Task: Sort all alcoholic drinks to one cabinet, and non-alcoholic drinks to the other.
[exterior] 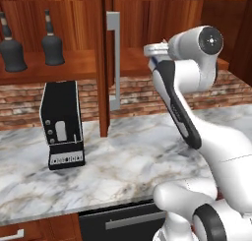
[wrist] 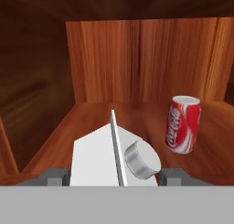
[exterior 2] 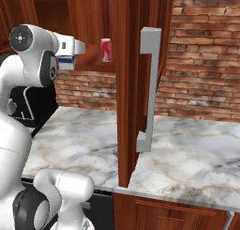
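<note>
Reddish-brown wooden wall cabinet (wrist: 137,58) stands open around the tool (wrist: 114,177), which is clamped on the white gable-top milk carton (wrist: 98,157) just above its shelf. Ahead and to the right stands a red soda can (wrist: 183,124), upright. Well off to the tool's left, the adjoining cabinet (exterior: 49,68) holds two dark bell-shaped bottles (exterior: 12,50) side by side.

A white Coca-Cola script logo is running vertically down the side of the red soda can (wrist: 183,124).
</note>
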{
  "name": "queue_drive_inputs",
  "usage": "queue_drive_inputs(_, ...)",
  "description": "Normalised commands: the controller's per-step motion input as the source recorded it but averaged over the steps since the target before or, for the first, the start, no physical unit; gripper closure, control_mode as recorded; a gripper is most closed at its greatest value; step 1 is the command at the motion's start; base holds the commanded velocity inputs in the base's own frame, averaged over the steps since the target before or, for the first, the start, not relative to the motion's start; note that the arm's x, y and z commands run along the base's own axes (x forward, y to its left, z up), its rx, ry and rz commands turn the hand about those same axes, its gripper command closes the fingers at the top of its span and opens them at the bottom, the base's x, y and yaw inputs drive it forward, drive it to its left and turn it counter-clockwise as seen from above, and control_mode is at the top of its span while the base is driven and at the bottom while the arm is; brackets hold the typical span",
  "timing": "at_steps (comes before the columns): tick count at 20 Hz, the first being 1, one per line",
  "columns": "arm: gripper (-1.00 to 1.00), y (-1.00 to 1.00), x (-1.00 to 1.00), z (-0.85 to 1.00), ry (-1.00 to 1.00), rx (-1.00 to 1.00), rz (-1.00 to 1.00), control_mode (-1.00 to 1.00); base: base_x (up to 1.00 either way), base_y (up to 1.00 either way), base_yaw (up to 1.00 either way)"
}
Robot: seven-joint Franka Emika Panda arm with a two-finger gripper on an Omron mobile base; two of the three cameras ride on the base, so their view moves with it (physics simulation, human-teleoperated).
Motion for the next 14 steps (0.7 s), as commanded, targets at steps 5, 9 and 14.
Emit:
queue_drive_inputs(5, 1.0, 0.09, 0.84, 0.0, 0.0, 0.0, 0.0, -1.0, 0.0, 0.0, 0.0)
queue_drive_inputs(9, 1.0, 0.13, 0.85, -0.05, 0.0, 0.0, 0.0, -1.0, 0.0, 0.0, 0.0)
queue_drive_inputs(14, 1.0, 0.07, 0.74, -0.18, 0.0, -0.01, 0.0, -1.0, 0.0, 0.0, 0.0)
